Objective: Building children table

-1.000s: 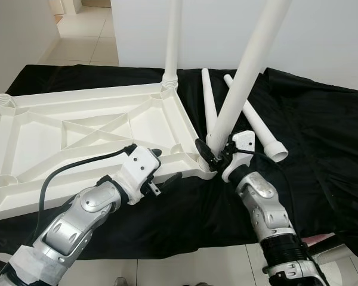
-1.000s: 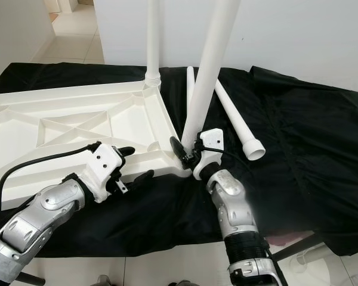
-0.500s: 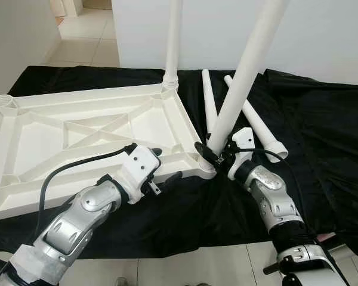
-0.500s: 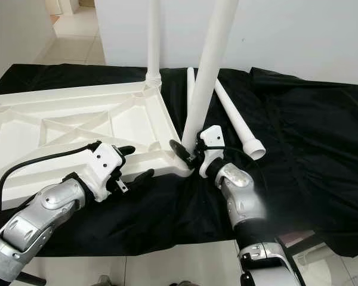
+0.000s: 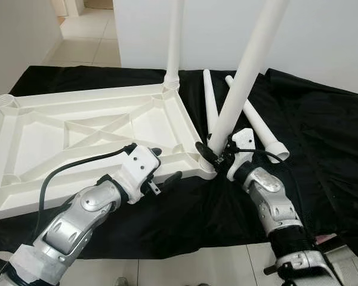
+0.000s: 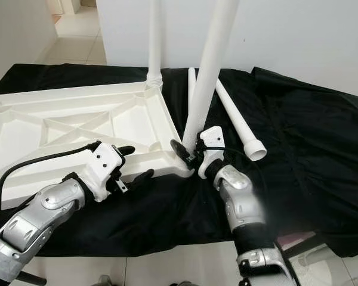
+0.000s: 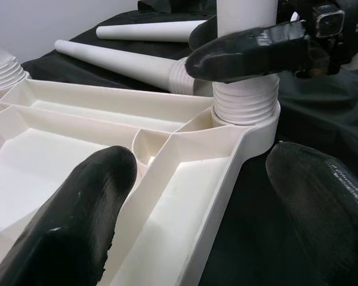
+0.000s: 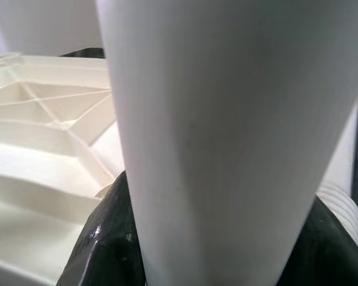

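On black cloth (image 5: 322, 137) — white ribbed tabletop (image 5: 77, 131), two legs upright.

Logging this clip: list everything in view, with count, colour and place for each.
Tabletop: one, white, lying upside down on the cloth, ribbed underside showing.
Standing legs: two, white; one in the far corner socket, one in the near right corner socket, leaning.
Loose legs: two, white, lying on the cloth beyond the near right corner.
Cloth: one, black, spread under everything.
Floor: pale tiles, beyond the cloth and along its near edge.
Wall: white, behind the cloth.
Left claw: black fingers open, straddling the tabletop's near rim.
Right claw: black fingers shut on the leaning leg, just above its socket.
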`<state>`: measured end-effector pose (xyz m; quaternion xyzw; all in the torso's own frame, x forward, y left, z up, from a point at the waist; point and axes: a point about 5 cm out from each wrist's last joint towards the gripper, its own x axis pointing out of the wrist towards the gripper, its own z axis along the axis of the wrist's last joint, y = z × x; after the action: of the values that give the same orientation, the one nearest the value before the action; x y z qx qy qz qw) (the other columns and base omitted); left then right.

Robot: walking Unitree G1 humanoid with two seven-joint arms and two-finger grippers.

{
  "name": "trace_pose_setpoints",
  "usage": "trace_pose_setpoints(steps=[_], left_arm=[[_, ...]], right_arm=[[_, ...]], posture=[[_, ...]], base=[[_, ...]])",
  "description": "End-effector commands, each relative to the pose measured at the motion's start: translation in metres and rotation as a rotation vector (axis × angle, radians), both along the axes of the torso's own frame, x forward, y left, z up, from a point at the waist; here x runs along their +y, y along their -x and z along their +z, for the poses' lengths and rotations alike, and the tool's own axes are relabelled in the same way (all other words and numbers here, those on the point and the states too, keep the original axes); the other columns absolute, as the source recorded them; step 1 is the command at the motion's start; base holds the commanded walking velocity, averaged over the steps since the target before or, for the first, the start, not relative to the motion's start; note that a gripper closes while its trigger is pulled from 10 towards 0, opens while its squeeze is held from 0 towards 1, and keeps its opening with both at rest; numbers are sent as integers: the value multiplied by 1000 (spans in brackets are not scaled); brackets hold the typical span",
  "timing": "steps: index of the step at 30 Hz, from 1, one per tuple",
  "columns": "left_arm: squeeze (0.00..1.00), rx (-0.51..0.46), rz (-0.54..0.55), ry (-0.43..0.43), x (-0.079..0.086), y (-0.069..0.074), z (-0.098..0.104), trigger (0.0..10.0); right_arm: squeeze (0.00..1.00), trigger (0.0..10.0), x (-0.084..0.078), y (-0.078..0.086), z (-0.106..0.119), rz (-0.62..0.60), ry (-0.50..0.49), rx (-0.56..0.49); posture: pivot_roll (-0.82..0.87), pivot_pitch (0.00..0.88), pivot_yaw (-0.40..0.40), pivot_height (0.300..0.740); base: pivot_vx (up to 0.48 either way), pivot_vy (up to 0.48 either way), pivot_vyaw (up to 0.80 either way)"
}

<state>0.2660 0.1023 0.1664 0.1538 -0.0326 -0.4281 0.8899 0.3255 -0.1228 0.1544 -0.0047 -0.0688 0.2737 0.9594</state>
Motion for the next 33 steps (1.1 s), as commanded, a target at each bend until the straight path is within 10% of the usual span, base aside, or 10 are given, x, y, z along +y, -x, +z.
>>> trace_pose_setpoints(steps=[1,12,25,26,27,28,33], left_arm=[[0,39,-157,-50,-4,5,-4,10000],[0,38,-142,-58,1,3,-5,10000],[0,40,-148,-69,4,2,-5,10000],[0,39,-147,-70,4,1,-5,10000],[0,39,-147,-70,4,1,-5,10000],[0,38,-148,-69,4,1,-5,10000],[0,37,-145,-66,4,2,-5,10000]], right_arm=[[0,10000,3,2,-2,-30,-22,25],[0,10000,21,20,-10,-456,-151,82],[0,10000,29,30,-9,-505,-175,116],[706,10000,29,30,-7,-500,-186,112],[706,10000,29,30,-7,-500,-186,112],[1000,10000,27,30,-4,-486,-188,88],[1000,10000,23,29,1,-399,-148,17]], posture=[[-20,86,-41,740],[-21,91,-44,740],[-24,97,-40,740],[-22,98,-39,740],[-22,98,-39,740],[-21,98,-40,740],[-20,100,-42,740]], base=[[0,0,0],[0,0,0],[0,0,0],[0,0,0],[0,0,0],[0,0,0],[0,0,0]])
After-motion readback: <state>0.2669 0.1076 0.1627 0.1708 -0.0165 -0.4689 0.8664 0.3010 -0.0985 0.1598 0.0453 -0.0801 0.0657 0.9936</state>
